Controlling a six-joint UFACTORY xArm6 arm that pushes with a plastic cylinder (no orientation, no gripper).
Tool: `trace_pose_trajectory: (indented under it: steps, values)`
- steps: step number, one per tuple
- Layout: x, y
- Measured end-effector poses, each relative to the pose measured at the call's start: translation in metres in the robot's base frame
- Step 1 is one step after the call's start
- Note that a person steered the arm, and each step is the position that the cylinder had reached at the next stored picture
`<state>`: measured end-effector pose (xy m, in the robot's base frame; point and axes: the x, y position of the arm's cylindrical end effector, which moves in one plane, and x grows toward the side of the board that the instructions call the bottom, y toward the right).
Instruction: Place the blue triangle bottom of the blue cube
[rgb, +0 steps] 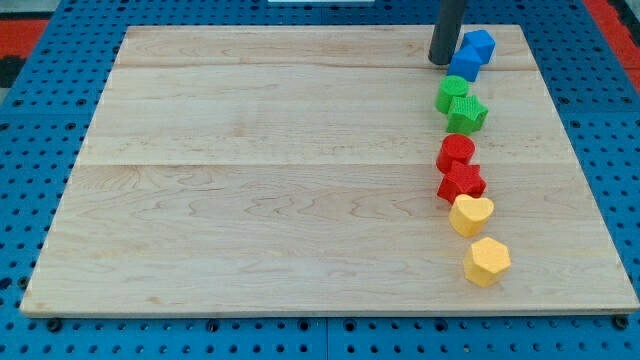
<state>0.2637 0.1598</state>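
our tip (440, 62) sits on board (250, 170), no jaws, just bare rod. blue triangle (465, 66) touching its right, blue cube (479, 45) just beyond, up-right.

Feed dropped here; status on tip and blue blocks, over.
My tip at left edge of both blue blocks. Blue cube above, blue triangle touching below. Green blocks just beneath.

A single camera looked down at a slant from the near side of the desk (250, 180), facing across it toward the view's top. It stood far enough back to take in nearly the whole wooden board, with blue pegboard (40, 120) showing on every side. No second view shared the scene.
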Motion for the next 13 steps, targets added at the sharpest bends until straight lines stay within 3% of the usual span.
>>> trace_pose_trajectory:
  steps: [13]
  values:
    - [0.029,0.028]
